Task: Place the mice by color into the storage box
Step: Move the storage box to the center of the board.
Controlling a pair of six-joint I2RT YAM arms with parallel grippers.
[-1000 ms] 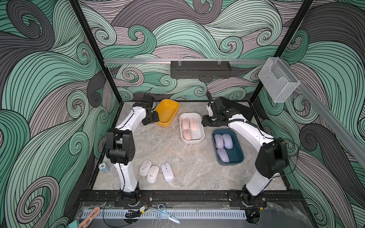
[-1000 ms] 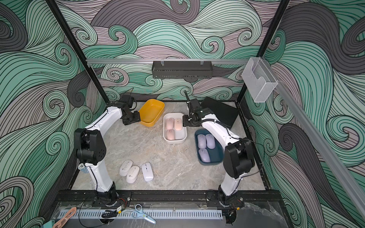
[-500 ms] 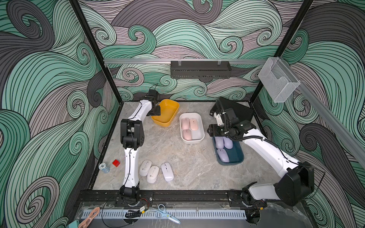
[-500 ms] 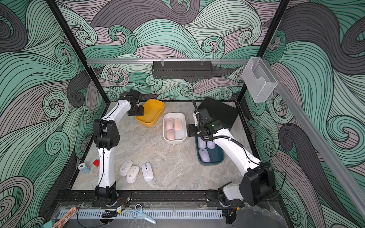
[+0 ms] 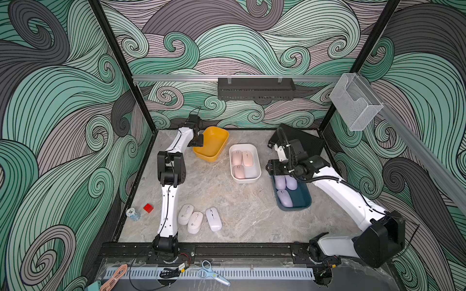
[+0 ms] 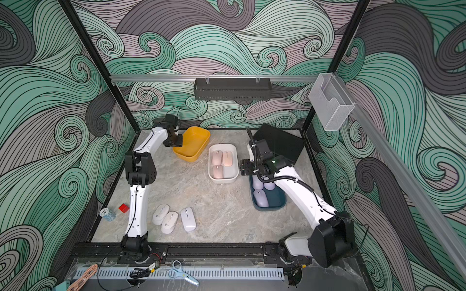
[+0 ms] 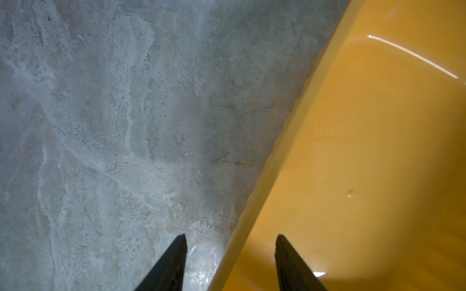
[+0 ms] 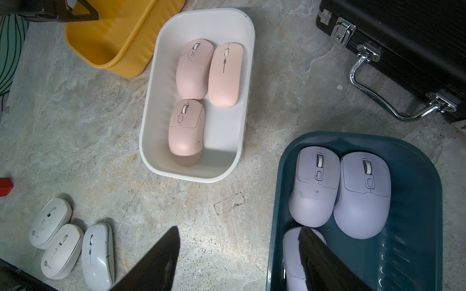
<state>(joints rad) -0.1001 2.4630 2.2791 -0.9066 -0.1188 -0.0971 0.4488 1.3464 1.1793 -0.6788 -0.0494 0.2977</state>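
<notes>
Three off-white mice (image 5: 195,222) lie side by side on the table near the front left, also in the right wrist view (image 8: 63,248). Three pink mice (image 5: 239,171) lie in the white bin (image 5: 243,145). Three lavender mice (image 5: 284,197) lie in the teal bin (image 5: 300,199). The yellow bin (image 5: 213,143) at the back is empty. My left gripper (image 5: 199,142) stands open astride the yellow bin's left rim (image 7: 252,209), one finger on each side. My right gripper (image 5: 271,167) hovers open over the gap between the white and teal bins, holding nothing (image 8: 238,229).
A black case (image 5: 305,142) with metal latches lies at the back right, close behind my right arm. A red cube (image 5: 148,208) and a stack of chips (image 5: 133,214) sit by the left wall. Scissors (image 5: 213,273) lie on the front ledge.
My left gripper moved from beside the yellow bin onto its rim, and its jaws narrowed. My right gripper drew back from the white bin's far end toward the teal bin, its elbow swinging outward.
</notes>
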